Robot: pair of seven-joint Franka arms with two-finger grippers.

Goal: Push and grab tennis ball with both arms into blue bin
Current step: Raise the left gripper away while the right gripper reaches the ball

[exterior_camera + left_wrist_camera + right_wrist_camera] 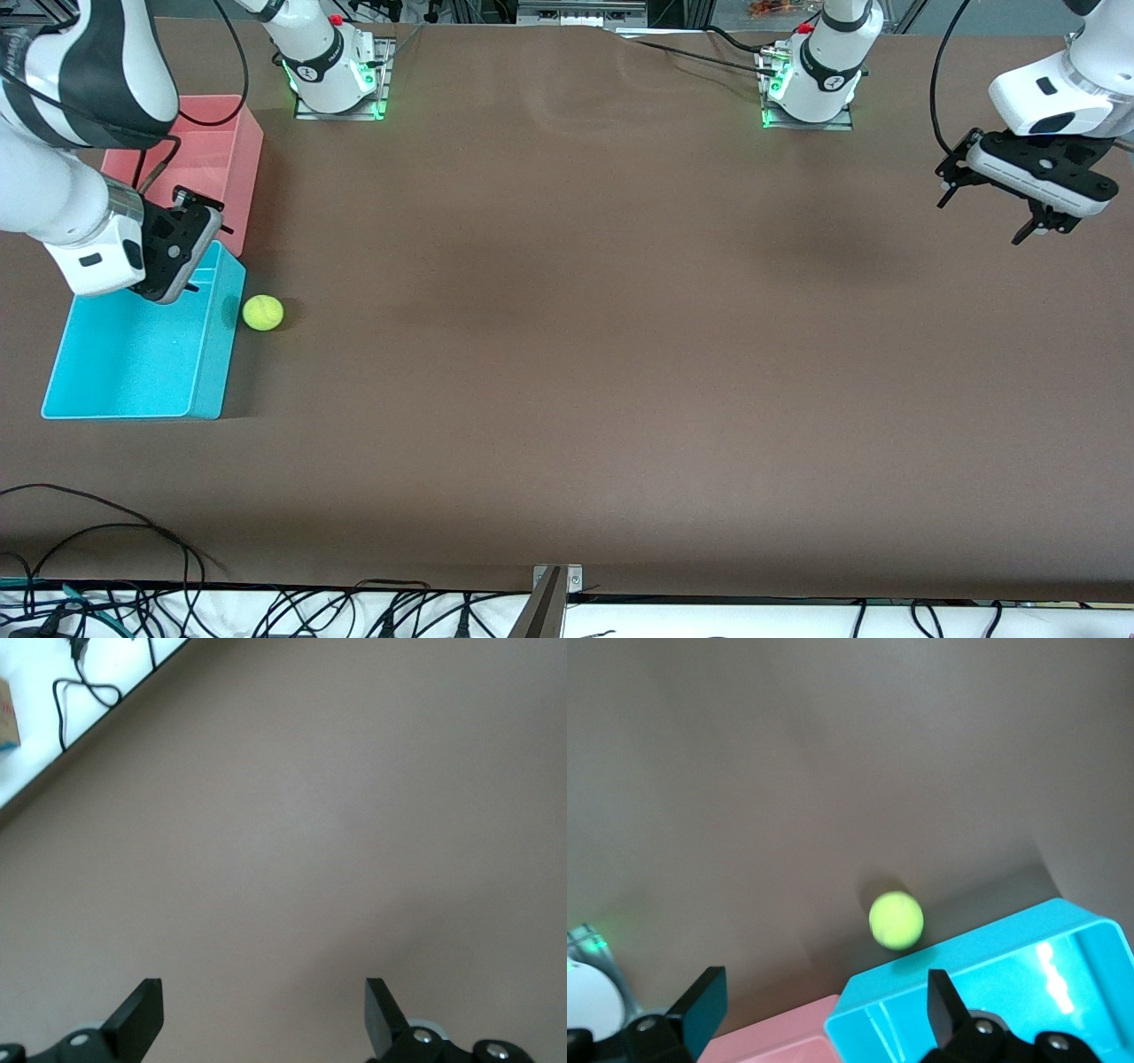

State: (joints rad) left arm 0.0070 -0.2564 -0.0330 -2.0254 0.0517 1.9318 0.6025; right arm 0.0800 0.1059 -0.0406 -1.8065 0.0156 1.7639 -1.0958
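My right tool (190, 252) open over blue bin (133, 372) | tennis ball (263, 312) beside it | my left tool (997, 208) open, waiting over bare desk (620, 354)

In the front view the right arm (62, 133) ran off the picture's edge and covered part of the pink bin (232, 151) and the farther corner of the blue bin (142, 363). The right gripper (182, 252) showed mostly its body there, its fingertips too dark against the bin to make out. The left arm (1072, 80) was cut by the edge at its own end of the table. In the right wrist view the tennis ball (896, 920) was blurred, its seam unreadable, and both bins were cropped by the frame. In the left wrist view only the tips of the left gripper (264, 1019) were inside the frame
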